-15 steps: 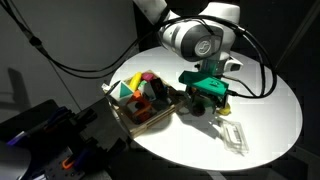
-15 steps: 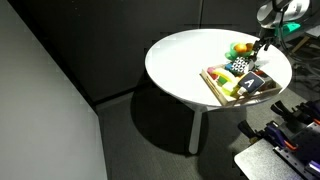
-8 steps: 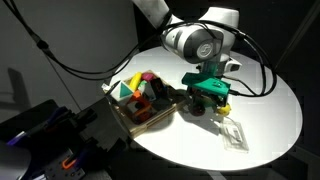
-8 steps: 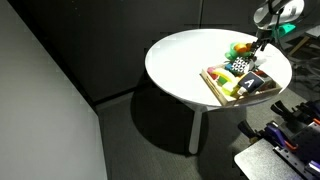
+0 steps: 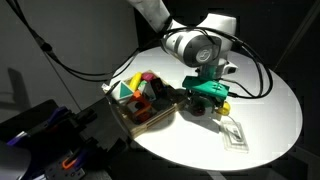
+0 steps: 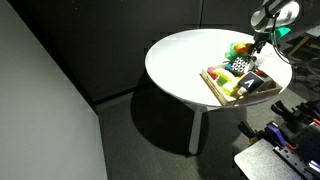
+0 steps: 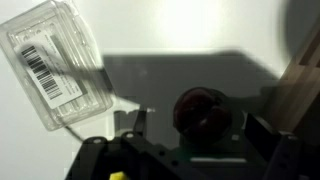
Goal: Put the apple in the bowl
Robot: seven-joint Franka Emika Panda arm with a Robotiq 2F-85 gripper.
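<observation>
The apple [image 7: 203,110] is a dark red round fruit on the white table, seen in the wrist view. It lies between my gripper's [image 7: 195,120] two dark fingers, with a gap on each side. The gripper is open and low over the table in both exterior views [image 5: 205,106] [image 6: 259,52]. The green bowl [image 6: 238,48] holds orange fruit and stands beyond the tray, a little way from the gripper. The bowl does not show in the wrist view.
A square wooden tray of coloured blocks [image 5: 140,100] [image 6: 240,82] stands close beside the gripper; its edge shows in the wrist view [image 7: 302,90]. A clear plastic case [image 7: 55,65] [image 5: 233,133] lies on the table on the other side. The round table's edge [image 5: 250,160] is near.
The arm has shifted very slightly over the same spot. The fingers look unchanged.
</observation>
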